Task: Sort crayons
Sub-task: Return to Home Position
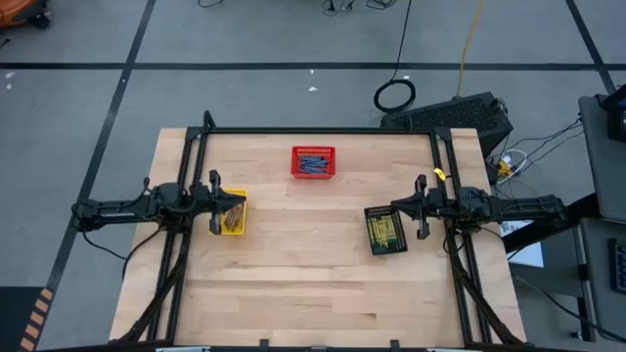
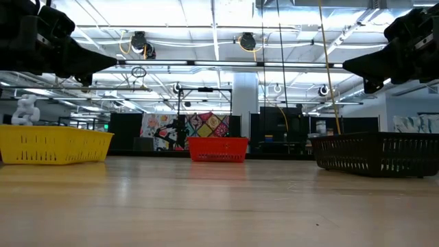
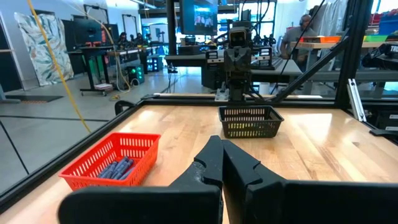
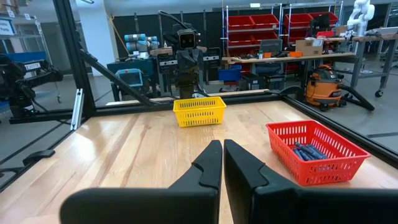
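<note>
Blue crayons (image 1: 313, 163) lie in the red basket (image 1: 313, 150) at the table's far middle; they also show in the left wrist view (image 3: 117, 168) and the right wrist view (image 4: 310, 152). Brown crayons (image 1: 233, 217) lie in the yellow basket (image 1: 241, 198) at the left. Yellow-green crayons (image 1: 384, 231) lie in the black basket (image 1: 387, 249) at the right. My left gripper (image 1: 241, 205) is shut and empty, above the yellow basket. My right gripper (image 1: 397, 204) is shut and empty, above the black basket.
The three baskets stand on the wooden table (image 1: 313, 284). A black frame (image 1: 323, 130) runs along the table's far edge and sides. The near half of the table shows bare wood.
</note>
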